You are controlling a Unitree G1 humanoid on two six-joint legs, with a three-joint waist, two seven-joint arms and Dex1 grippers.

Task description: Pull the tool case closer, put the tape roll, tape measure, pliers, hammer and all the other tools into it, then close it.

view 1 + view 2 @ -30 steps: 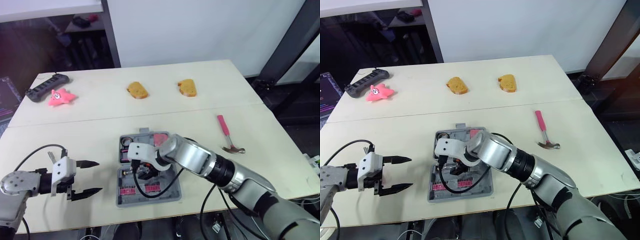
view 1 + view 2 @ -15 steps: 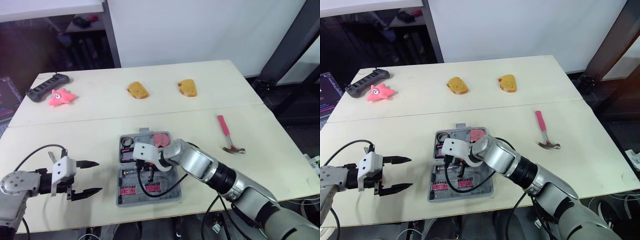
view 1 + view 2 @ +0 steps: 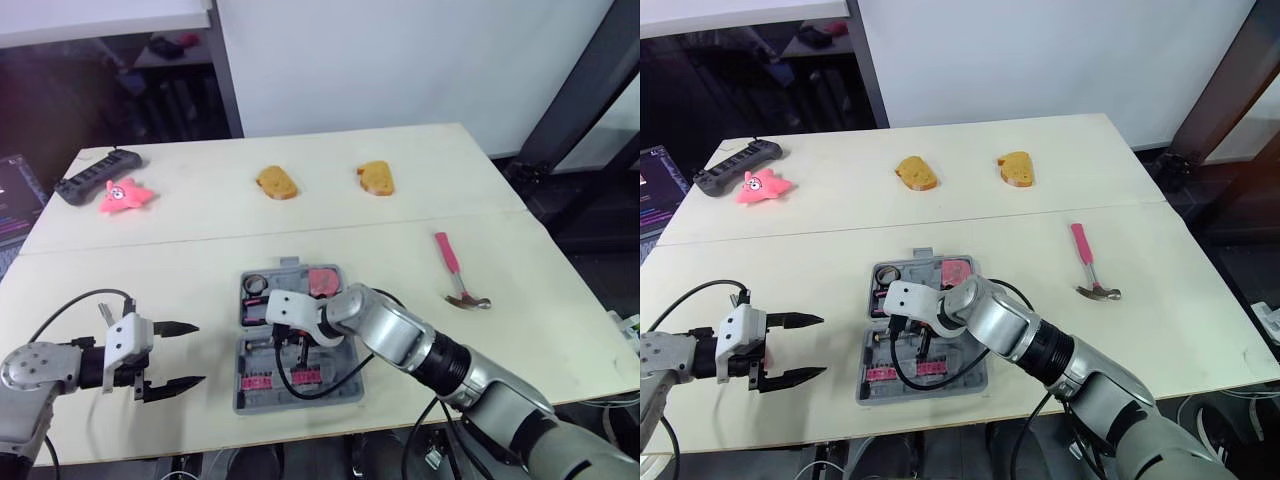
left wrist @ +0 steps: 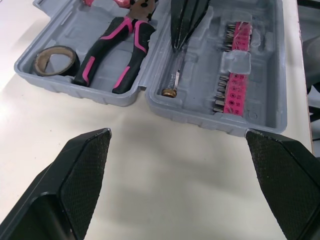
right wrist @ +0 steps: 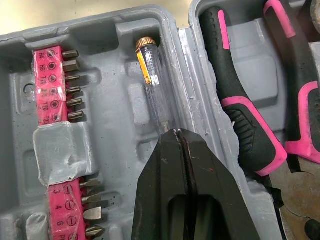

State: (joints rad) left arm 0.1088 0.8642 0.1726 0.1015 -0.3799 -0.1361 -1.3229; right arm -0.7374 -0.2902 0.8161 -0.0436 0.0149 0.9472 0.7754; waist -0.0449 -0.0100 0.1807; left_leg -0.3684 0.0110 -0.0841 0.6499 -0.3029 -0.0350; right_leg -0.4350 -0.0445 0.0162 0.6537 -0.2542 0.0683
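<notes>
- Case (image 3: 300, 402) lies open, low centre of the head view, close to the near table edge; the pull-in looks done.
- It is grey moulded plastic, two hinged halves with shaped pockets and rounded corners.
- Already in the upper half: the tape roll (image 4: 73, 60), a dark ring lying flat, and beside it the pliers (image 4: 102, 52) with rubbery black-and-pink handles.
- A pink block (image 3: 322, 280) sits at that half's upper right corner, likely the tape measure.
- The lower half holds pink strips of steel bits (image 4: 235, 95), one patched over with grey tape.
- A tester (image 5: 152, 80) also lies there, along the hinge wall, with a clear barrel, a brass cap and a thin shaft.
- Right claw (image 5: 176, 134) is down in the case, black fingers pressed together, with their tips right at the end of the tester's shaft.
- I can't tell whether they pinch the shaft or merely touch it.
- Left claw (image 3: 198, 352) hovers at lower left of the head view, spread wide with nothing in it, its textured pads facing each other.
- Hammer (image 3: 455, 270) is out on the bare table at right of frame, well apart from the case, with a slim pink handle and a shiny claw head.
- Left to do, by my read: let go of the tester, fetch the hammer, then fold the case shut.
</notes>
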